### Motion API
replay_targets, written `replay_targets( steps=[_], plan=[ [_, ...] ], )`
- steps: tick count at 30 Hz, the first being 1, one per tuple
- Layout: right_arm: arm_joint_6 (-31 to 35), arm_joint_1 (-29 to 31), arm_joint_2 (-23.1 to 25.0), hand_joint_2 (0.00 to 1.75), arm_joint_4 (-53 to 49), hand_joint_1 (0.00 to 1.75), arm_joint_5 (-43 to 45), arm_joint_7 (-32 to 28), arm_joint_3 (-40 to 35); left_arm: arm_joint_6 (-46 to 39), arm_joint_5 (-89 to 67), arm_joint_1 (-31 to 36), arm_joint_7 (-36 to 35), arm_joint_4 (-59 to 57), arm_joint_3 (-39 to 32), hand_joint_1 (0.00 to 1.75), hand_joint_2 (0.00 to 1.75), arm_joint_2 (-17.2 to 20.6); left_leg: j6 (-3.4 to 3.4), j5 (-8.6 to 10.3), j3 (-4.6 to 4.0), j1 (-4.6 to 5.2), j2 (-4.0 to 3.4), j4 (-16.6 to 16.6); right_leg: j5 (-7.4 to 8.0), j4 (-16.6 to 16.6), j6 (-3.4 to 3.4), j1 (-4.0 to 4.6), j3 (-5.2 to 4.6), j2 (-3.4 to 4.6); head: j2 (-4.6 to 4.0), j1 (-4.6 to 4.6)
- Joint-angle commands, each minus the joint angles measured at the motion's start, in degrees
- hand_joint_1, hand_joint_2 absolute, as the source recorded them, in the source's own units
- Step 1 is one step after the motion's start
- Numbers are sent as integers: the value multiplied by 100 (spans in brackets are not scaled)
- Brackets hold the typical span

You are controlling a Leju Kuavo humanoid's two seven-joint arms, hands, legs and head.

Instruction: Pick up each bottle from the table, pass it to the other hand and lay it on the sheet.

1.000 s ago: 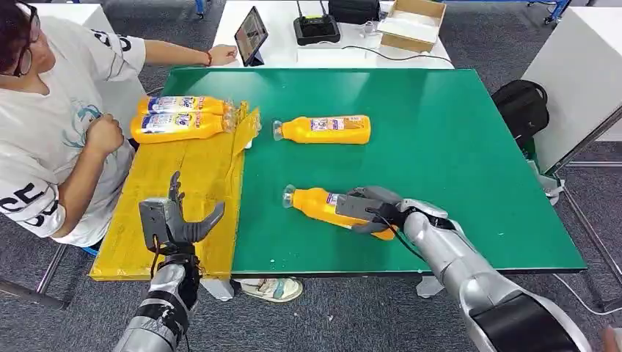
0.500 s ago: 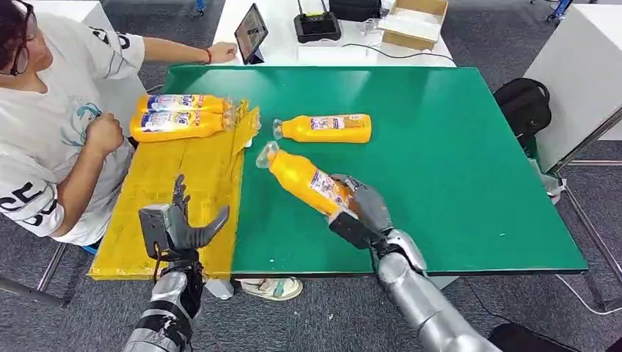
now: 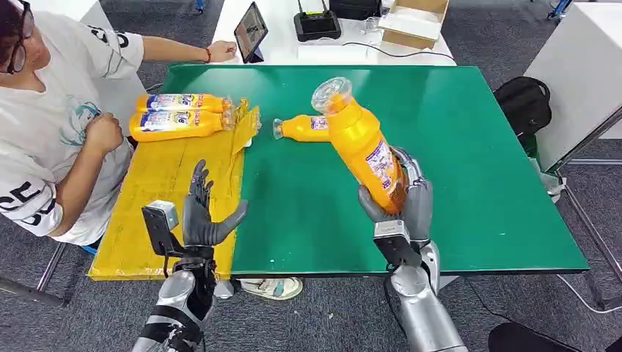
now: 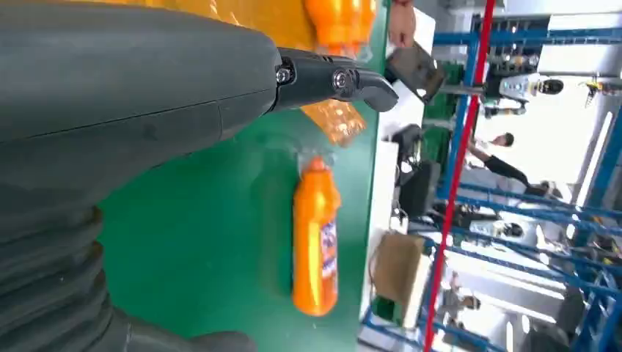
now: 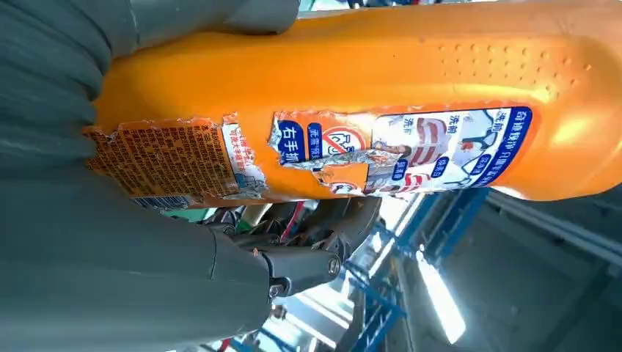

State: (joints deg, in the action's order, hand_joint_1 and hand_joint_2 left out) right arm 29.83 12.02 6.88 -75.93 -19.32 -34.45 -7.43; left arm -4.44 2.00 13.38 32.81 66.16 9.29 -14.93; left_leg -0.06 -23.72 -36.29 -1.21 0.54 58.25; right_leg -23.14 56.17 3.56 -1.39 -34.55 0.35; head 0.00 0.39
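**Now the bottle is up and waits for the hand-over**

Now my right robot hand [image 3: 400, 202] grips the lower part of one orange bottle [image 3: 359, 143] and holds it above the green desk [image 3: 477, 169], off the surface. The bottle is tilted, with its clear cap pointing up and to the far left. My left robot hand [image 3: 202, 213] is empty, with fingers spread and palm turned to the right, near the front edge of the yellow sheet [image 3: 169, 191].

I judge that the pick-up is done for this bottle and the pass to the other hand is the step now. For the next move the two hands must come together over the near part of the desk, and my left hand must close on the free upper part of the bottle before the right one lets go.

Two bottles [image 3: 180, 117] already lie on the far end of the sheet, near a seated person [image 3: 51, 125]. One more bottle [image 3: 302, 127] lies on the desk, behind the lifted one.
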Motion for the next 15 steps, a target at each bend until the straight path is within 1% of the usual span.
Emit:
replay_targets(
  steps=[1,3,4,6,7,9,10,11,15],
  plan=[
    [-389,-220,110,175,227,175,62,-213,115,901,595,-203,-355,586,690,0,175,158,6,-11,22,-2,-2,-3,-11,-6,-16,6,24,-7,0,-2],
    [-570,-296,199,175,489,175,49,-388,-27,1129,763,-261,-465,720,874,0,175,176,4,-8,17,-2,-5,-5,-6,-8,-11,5,19,-1,0,0],
    [-620,-326,272,175,613,175,37,-493,-117,1177,817,-275,-492,759,952,0,175,181,6,-14,31,-2,-10,-7,-11,-10,-18,6,32,1,0,-2],
    [-690,-339,340,175,829,175,-77,-555,-366,1326,980,-267,-588,744,1058,0,175,184,2,-8,13,-2,-9,-7,-5,-7,-12,4,15,3,0,0],
    [-708,-324,382,175,967,175,-165,-555,-551,1387,1045,-255,-626,713,1125,0,175,191,3,-14,26,-5,-15,-9,-8,-11,-19,9,27,7,0,0],
    [-617,-280,451,175,1182,175,-321,-555,-797,1505,1150,-233,-693,630,1189,0,175,184,1,-8,10,-4,-15,-7,-3,-8,-14,6,11,9,0,0],
    [-574,-243,460,175,1293,175,-413,-555,-937,1552,1168,-217,-707,582,1233,0,175,188,3,-13,25,-4,-23,-10,-6,-10,-20,8,22,14,0,-2],
    [-473,-198,491,175,1417,175,-492,-555,-1071,1555,1170,-188,-711,512,1263,0,175,177,2,-12,19,-4,-22,-9,-4,-9,-18,8,16,14,0,-2],
    [-453,-189,514,175,1441,175,-494,-555,-1100,1552,1169,-186,-711,492,1272,0,175,171,2,-6,6,-3,-11,-7,-4,-6,-11,5,5,4,0,0]
  ],
)
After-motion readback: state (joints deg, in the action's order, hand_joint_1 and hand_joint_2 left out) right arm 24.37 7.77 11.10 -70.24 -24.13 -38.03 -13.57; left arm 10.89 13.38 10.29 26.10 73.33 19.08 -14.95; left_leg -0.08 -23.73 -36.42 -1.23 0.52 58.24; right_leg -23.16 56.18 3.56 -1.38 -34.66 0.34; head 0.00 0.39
